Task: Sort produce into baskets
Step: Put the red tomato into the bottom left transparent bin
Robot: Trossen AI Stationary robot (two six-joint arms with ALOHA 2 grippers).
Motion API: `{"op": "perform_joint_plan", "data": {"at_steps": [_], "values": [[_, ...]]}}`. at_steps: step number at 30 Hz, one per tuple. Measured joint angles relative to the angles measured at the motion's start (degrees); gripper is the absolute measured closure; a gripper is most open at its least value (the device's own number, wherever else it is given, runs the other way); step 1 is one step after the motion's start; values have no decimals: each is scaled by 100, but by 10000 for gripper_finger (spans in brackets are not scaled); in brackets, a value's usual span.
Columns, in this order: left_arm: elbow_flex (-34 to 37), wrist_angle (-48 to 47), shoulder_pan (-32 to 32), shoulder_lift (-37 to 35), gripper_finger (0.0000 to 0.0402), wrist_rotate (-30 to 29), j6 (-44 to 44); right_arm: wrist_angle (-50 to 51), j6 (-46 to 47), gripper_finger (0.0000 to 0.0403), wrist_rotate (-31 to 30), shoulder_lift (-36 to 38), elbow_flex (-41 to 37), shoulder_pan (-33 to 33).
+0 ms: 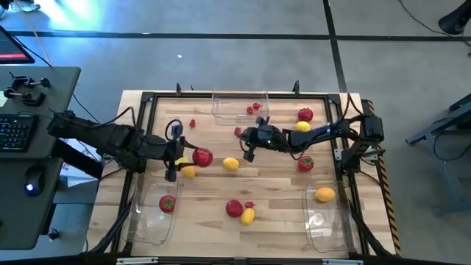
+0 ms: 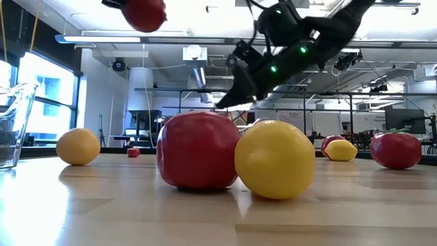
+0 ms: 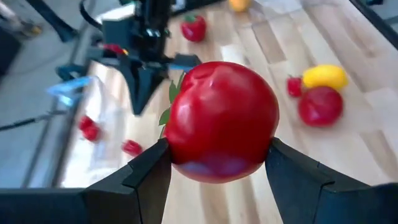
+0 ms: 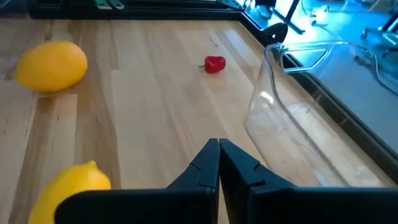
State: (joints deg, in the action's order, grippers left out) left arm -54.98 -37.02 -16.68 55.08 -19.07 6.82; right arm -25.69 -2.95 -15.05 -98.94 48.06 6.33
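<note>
Tomato [image 3: 222, 121], red with green top, pinched between the left gripper [image 3: 217, 165] fingers, lifted clear above the worktop [image 1: 272, 184] left of centre; right gripper [image 4: 219, 163] pressed together, empty, near mid-worktop; one tomato [image 1: 167, 204] already in the front-left basket [image 1: 151, 221]; orange-coloured fruit in the front-right basket [image 1: 327, 228].

Lots cut off and blocked in this one.
In the left wrist view the held tomato [image 3: 222, 121] covered much of the table behind it, and the left gripper [image 3: 219, 171] ran off the bottom edge. In the low view, 1 tomato [image 2: 144, 13] was clipped by the top edge, a basket [image 2: 13, 123] by the left edge. The lemon [image 4: 67, 191] in the right wrist view was partly hidden behind the right gripper [image 4: 219, 149], its tips pressed together.
</note>
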Motion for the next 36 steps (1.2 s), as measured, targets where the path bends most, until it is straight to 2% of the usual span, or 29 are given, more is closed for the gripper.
{"op": "perform_joint_plan", "data": {"at_steps": [7, 12, 21, 29, 32, 36], "values": [[1, -544, 1, 4, 189, 114, -478, -774, 145, 403, -39, 142, -720, 154], [-83, -1252, -91, 23, 189, 397, -1109, -801, 147, 403, -36, 458, -929, 161], [-744, -2387, -835, 115, 189, 1845, -3551, -673, 55, 403, -129, 577, -958, 146], [-596, -3934, -1771, 126, 201, 2985, -6315, -578, 97, 403, -131, 573, -958, 144], [-568, -4160, -1998, 122, 204, 3034, -6704, -571, 97, 403, -131, 573, -958, 144], [-563, -4141, -2068, 129, 206, 2526, -6657, -567, 97, 403, -131, 573, -958, 144]]}}
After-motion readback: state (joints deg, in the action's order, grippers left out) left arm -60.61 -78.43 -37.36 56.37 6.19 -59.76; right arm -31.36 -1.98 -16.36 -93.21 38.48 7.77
